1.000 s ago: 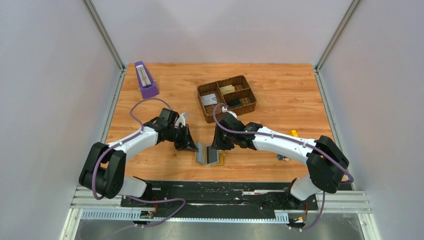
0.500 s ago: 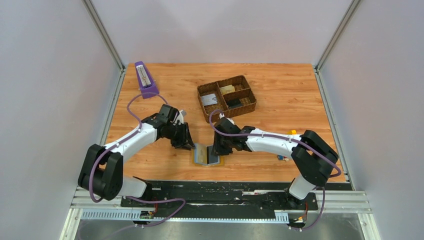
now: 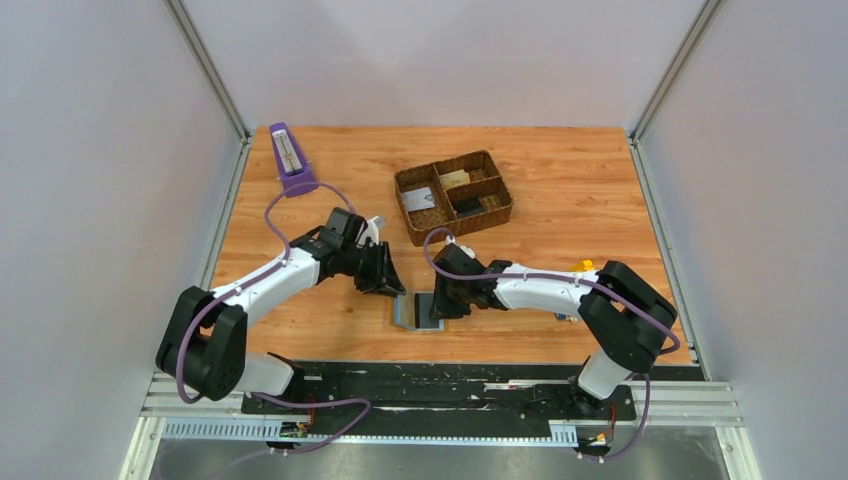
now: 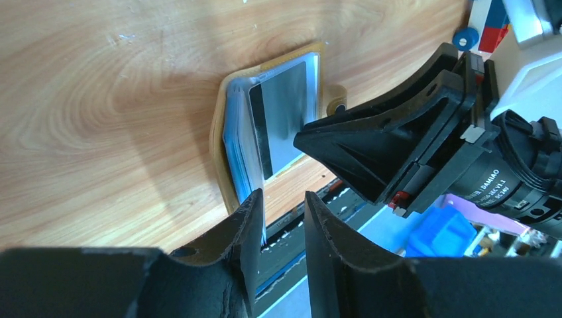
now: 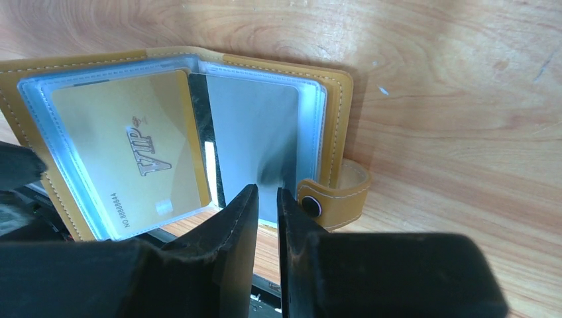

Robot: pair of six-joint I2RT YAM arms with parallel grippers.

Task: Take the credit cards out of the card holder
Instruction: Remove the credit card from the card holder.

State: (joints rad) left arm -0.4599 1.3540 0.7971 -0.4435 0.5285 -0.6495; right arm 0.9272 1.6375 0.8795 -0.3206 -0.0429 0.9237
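Two tools work here, one on each arm. The right tool has its fingers almost together, with only a thin slit between them. It stands at the lower edge of the silver card, and I cannot tell if it already pinches that edge. The left tool has its fingers a little apart, with nothing between them. It hangs just beside the left edge of the card holder and does not touch it.

The card holder lies open on the desk, close to the near edge, between both tools.

I think the main risk is that the whole holder will slide or lift with the card, because nothing presses it down. The right tool may also catch the clear pocket together with the card, and then the card will not come out.

I count one card holder with one snap tab. Two cards show their faces, the silver one and a gold card. More pockets lie stacked below, and what they contain is hidden. Further away stand one woven tray and one purple object.
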